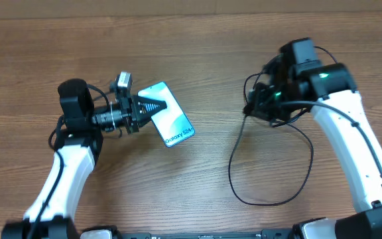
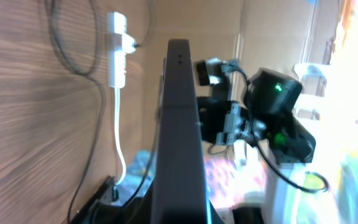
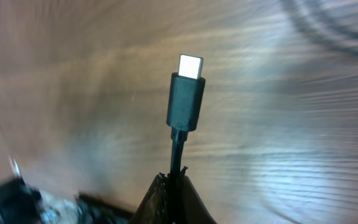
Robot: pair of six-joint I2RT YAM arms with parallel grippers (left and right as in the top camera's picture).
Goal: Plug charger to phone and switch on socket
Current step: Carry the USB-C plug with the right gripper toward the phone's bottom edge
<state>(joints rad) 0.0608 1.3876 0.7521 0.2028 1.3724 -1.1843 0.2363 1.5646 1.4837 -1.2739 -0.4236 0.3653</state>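
- The left gripper [image 1: 150,106] is clamping the far-left end of the slim rectangular phone [image 1: 172,123], blue-teal screen facing up, left of centre over the brown wooden table [image 1: 197,40].
- The dark "Galaxy" text is sitting at the phone's near-right end, away from the fingers.
- The right gripper [image 3: 174,186] is pinching the thin black charger [image 3: 178,149] just behind its small connector tip [image 3: 187,93], which is poking out clear of the fingers.
- The rest of that cable is lying in a wide loop on the table, near the right arm.
- In the left wrist view, the small white oblong socket [image 2: 117,50] is lying flat on the table, with its white cord [image 2: 120,137] trailing away.
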